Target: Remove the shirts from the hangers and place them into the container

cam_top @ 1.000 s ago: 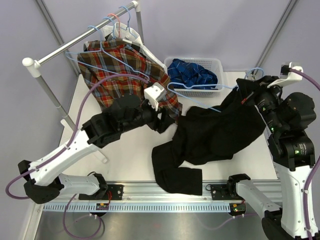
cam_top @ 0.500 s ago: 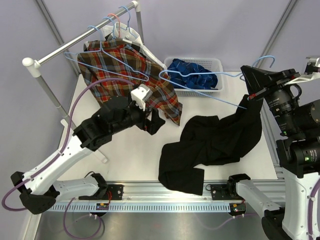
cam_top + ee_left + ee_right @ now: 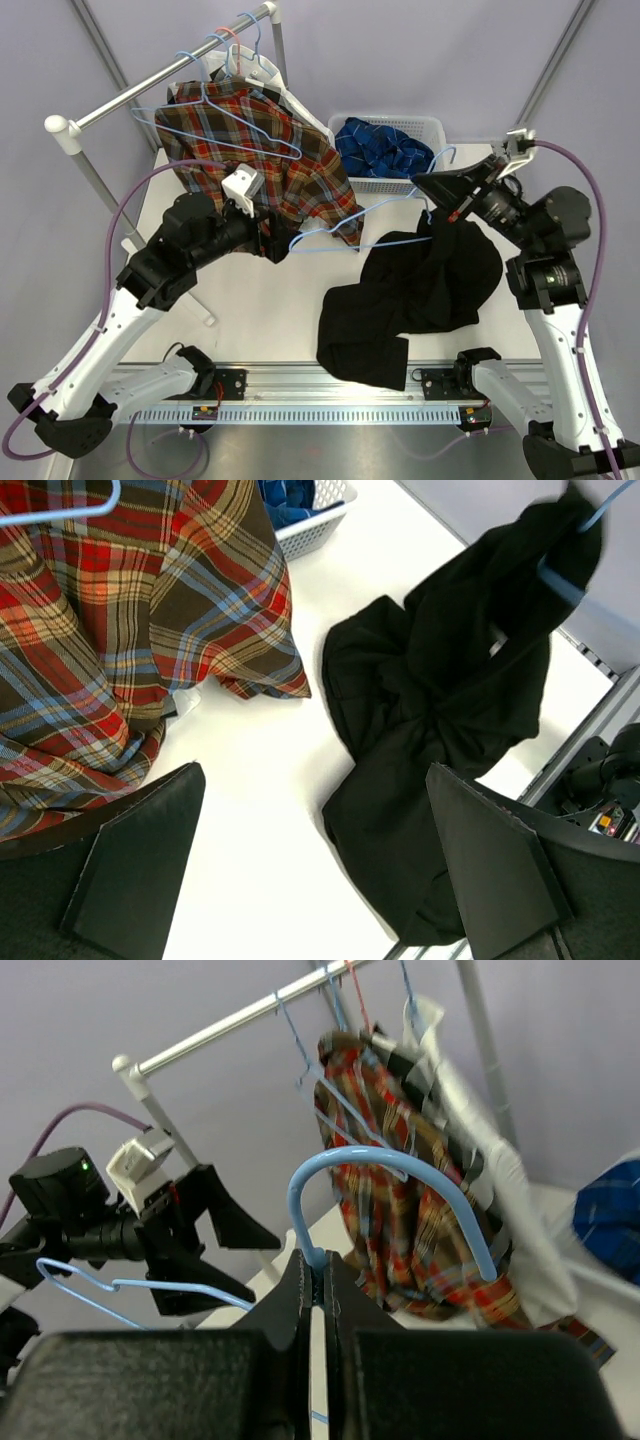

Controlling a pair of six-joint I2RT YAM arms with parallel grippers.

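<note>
While my right gripper (image 3: pixel 315 1280) clamps the hanger (image 3: pixel 350 1150), left gripper (image 3: pixel 315 865) agape, the black shirt (image 3: pixel 420 280) caught on it may drag.

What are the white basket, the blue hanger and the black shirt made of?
Basket: likely whitish plastic, with moulded holes in its walls.
Blue hanger: thin wire, probably with a smooth light-blue coating.
Black shirt: soft matte cloth, crumpled in folds.
</note>
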